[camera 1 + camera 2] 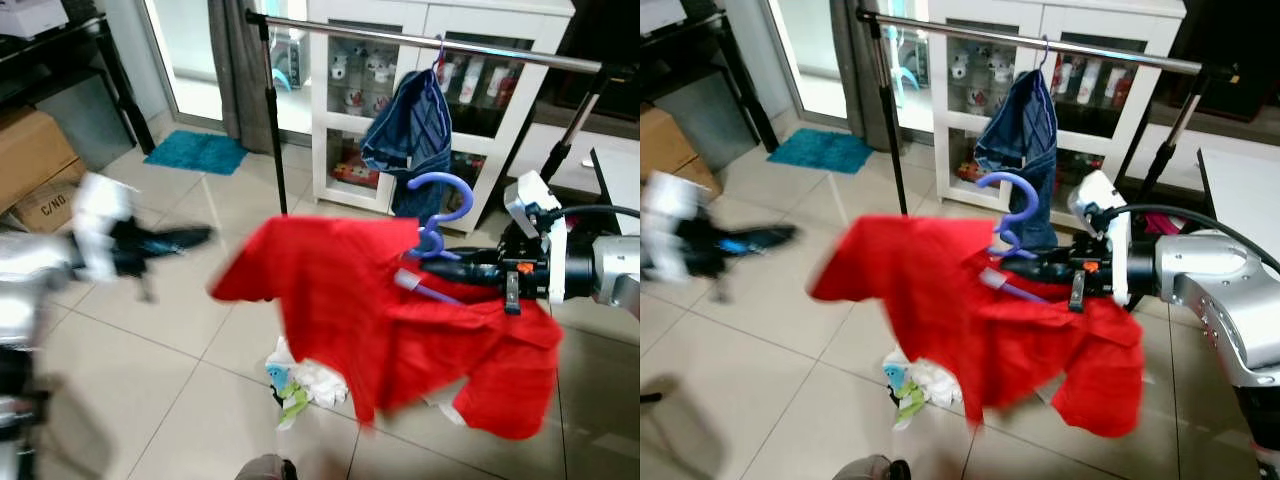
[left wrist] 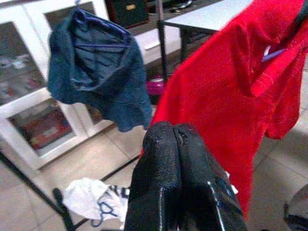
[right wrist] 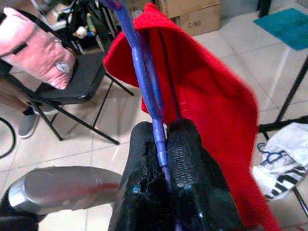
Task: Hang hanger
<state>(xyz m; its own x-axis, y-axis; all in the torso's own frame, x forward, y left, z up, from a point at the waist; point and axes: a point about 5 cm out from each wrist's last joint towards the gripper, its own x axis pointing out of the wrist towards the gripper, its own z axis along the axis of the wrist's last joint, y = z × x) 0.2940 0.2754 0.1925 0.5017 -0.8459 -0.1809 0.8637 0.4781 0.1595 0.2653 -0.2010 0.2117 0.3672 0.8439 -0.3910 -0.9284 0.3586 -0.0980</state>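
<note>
A purple plastic hanger carries a red shirt, which droops in mid-air below the clothes rail. My right gripper is shut on the hanger's purple bar, its hook curling up beside a blue garment that hangs on the rail. My left gripper is off to the left of the shirt, blurred, with its fingers pressed together and nothing between them.
A rail stand pole rises behind the shirt. White glass-door cabinet stands behind the rail. Crumpled clothes lie on the tiled floor under the shirt. Cardboard boxes sit at left, a teal mat beyond.
</note>
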